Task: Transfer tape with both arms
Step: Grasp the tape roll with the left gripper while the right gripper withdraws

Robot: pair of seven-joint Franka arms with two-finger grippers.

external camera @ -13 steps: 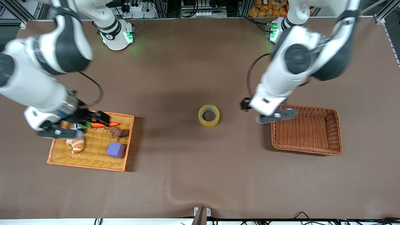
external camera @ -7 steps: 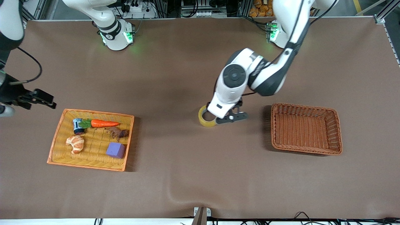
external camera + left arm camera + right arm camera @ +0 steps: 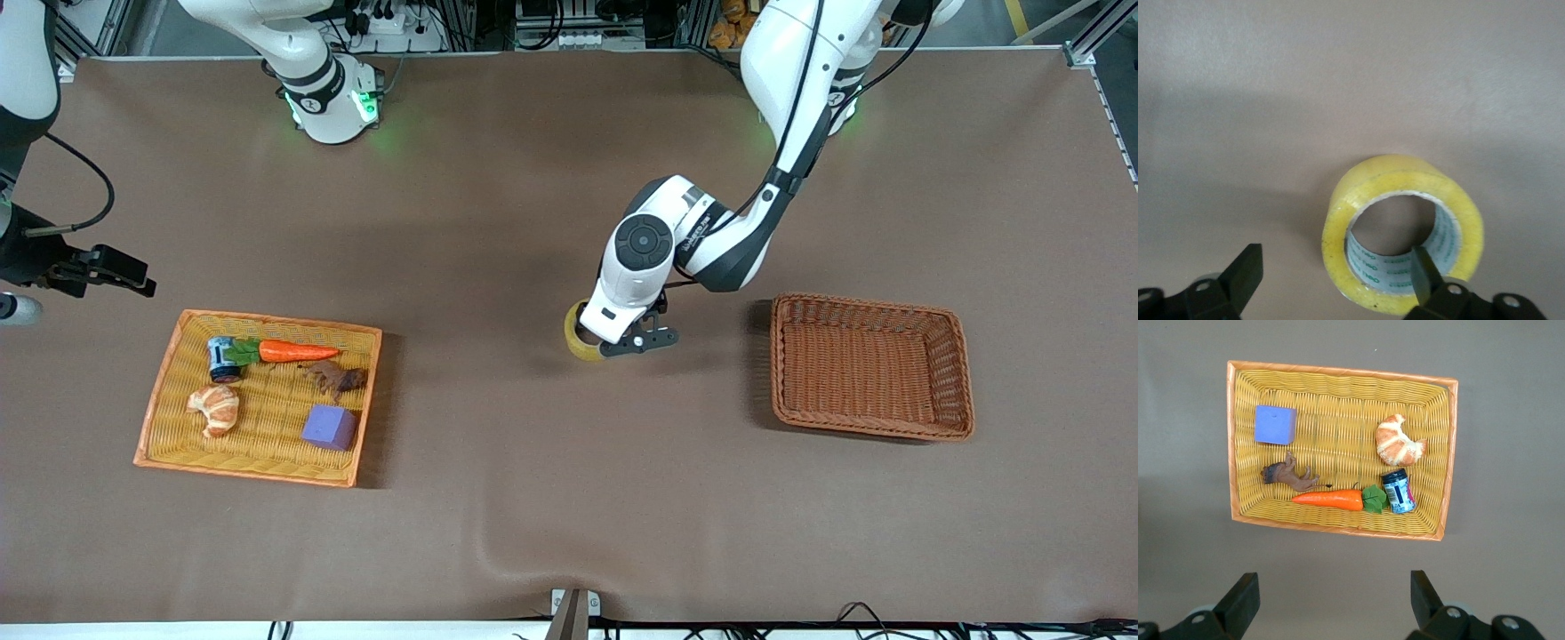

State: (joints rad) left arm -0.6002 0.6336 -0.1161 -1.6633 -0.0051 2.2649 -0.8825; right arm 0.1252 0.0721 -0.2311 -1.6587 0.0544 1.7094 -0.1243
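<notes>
The left gripper (image 3: 1338, 273) is low over the tape (image 3: 1403, 230), its black fingers (image 3: 1245, 272) spread wide: one fingertip hangs above the roll's core and wall, the other above the bare cloth outside the wall, so the roll still lies below them, not yet clamped. The tape (image 3: 580, 332) is a glossy, translucent yellow ring with a grey-white printed inner core, lying flat on the matte brown table cloth (image 3: 533, 489) near the table's middle. Beside it, toward the left arm's end, stands an empty rectangular basket (image 3: 951, 378) of reddish-brown wicker.

The right gripper (image 3: 1331, 603) waits high over bare cloth beside the yellow woven tray (image 3: 1439, 453), fingers apart. In the tray lie a smooth purple cube (image 3: 1276, 425), a croissant (image 3: 1399, 441), a carrot (image 3: 1331, 499), a small can (image 3: 1399, 491) and a brown animal figure (image 3: 1288, 475).
</notes>
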